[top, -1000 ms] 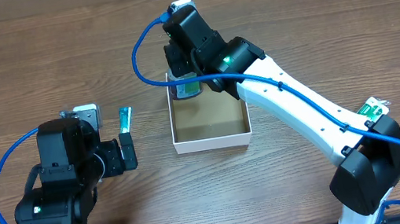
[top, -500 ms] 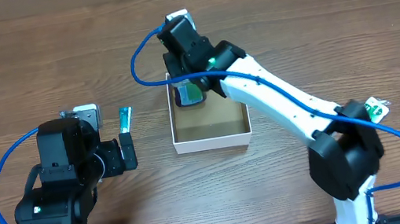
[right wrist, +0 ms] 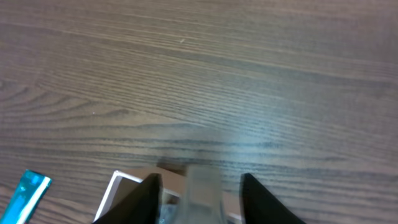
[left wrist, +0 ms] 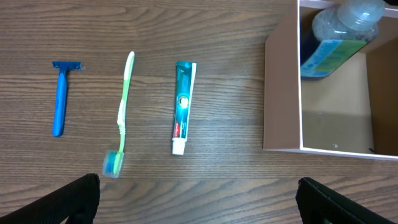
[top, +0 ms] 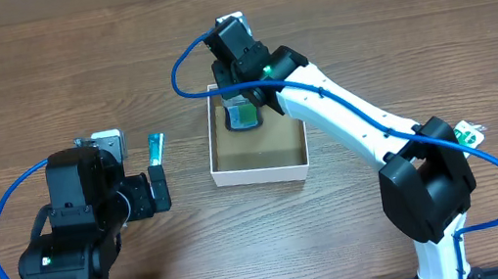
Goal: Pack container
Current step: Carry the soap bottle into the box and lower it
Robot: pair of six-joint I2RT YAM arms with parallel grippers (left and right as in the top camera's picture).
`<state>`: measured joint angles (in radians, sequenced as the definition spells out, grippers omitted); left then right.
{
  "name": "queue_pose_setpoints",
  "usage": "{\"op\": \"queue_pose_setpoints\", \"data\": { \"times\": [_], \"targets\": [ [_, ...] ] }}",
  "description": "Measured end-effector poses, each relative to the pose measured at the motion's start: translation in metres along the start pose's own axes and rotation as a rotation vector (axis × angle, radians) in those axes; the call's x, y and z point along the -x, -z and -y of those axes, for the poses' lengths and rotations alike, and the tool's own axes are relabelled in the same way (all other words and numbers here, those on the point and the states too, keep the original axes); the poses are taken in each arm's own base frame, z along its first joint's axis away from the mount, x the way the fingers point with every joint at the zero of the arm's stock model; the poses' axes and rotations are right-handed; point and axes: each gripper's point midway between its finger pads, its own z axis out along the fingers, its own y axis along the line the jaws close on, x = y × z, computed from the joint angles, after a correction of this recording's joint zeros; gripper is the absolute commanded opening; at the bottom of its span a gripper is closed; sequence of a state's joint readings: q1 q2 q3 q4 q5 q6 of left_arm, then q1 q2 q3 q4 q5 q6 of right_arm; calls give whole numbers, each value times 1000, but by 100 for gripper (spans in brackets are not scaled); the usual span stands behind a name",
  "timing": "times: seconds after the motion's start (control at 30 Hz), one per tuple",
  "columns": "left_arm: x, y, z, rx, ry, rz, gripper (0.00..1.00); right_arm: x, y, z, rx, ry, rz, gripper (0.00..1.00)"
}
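Container (top: pixel 261 171): small square open-top cardboard box, white walls and rim, brown inside. Sits on brown wood-grain worktop (top: pixel 410 26), approx. mid-worktop, between the two arms.

Inside container: clear plastic bottle w/ blue liquid and teal-green label (left wrist: pixel 328 48), tilted, in the far corner on the container's left side. Rest of the container floor is bare brown card.

Right end effector (right wrist: pixel 200 186): over the container's far rim, above the bottle. Fingers (right wrist: pixel 144 200) spread either side of the bottle top, w/ a gap visible on both sides; bottle top blurred in the wrist view.

Left of container, on worktop, three items lying parallel and apart: teal toothpaste tube w/ white cap (left wrist: pixel 182 106) nearest the container, then green-and-white toothbrush w/ blue head (left wrist: pixel 122 112), then blue plastic razor (left wrist: pixel 60 96) farthest.

Left end effector (left wrist: pixel 198 190): left of container, over the toothpaste tube's cap end, fingers wide apart, nothing between them.
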<state>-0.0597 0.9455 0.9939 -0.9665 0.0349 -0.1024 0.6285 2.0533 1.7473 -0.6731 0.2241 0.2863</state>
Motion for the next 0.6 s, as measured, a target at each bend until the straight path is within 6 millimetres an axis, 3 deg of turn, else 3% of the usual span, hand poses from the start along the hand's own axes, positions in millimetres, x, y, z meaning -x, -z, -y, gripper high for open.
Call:
{"op": "queue_pose_setpoints", "data": {
  "times": [0.6],
  "targets": [
    [0, 0, 0, 0, 0, 0, 100, -25, 1, 1, 8, 17, -106, 65]
  ]
}}
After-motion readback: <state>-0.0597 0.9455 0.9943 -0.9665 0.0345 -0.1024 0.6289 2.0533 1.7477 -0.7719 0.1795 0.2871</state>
